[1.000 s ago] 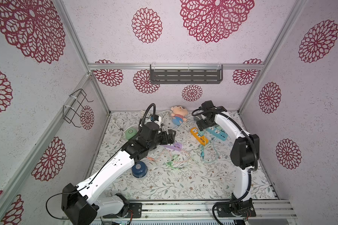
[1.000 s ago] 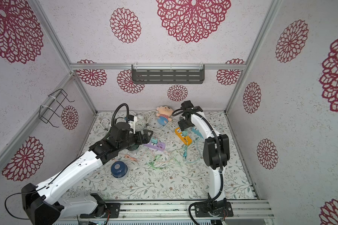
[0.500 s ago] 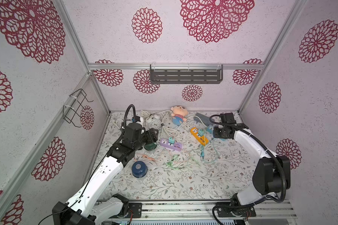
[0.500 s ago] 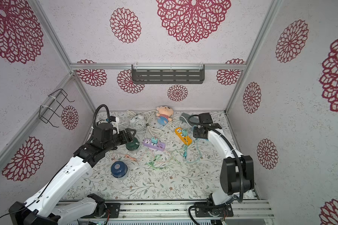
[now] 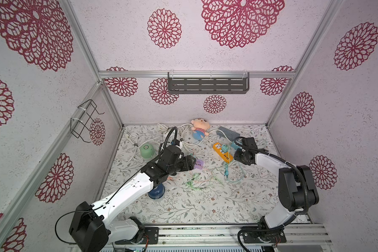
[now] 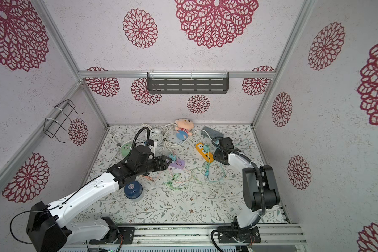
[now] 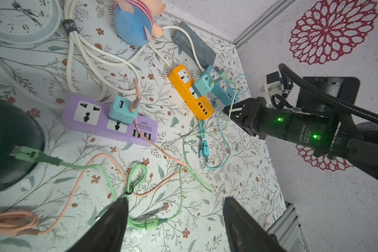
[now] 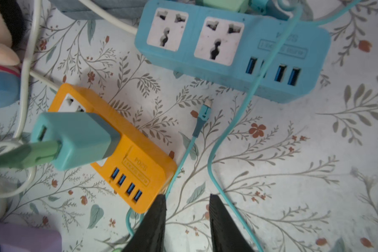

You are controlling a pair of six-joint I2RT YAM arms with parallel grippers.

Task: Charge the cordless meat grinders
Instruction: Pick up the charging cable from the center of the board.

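Observation:
The light green grinder (image 5: 147, 150) stands at the back left of the mat, and the navy blue grinder (image 6: 132, 189) sits beside the left arm's forearm. In the left wrist view the dark green grinder (image 7: 7, 141) fills the edge, with a green cable's plug (image 7: 28, 155) lying against its side. The left arm hides that grinder in both top views. My left gripper (image 7: 175, 203) hangs open over the tangled green and pink cables, next to the purple power strip (image 5: 198, 164). My right gripper (image 8: 187, 197) is open with nothing between its fingers, at the end of the orange power strip (image 8: 127, 165).
A blue power strip (image 8: 227, 48) lies behind the orange one, and a loose teal plug (image 8: 203, 111) lies between them. A white clock (image 7: 20, 17), white cords, a plush doll (image 5: 200, 131) and a grey pouch (image 5: 228, 132) crowd the back. Walls close in on three sides.
My left gripper has swung right from beside the dark green grinder to the purple strip. My right gripper has moved from the back right in to the orange strip's end.

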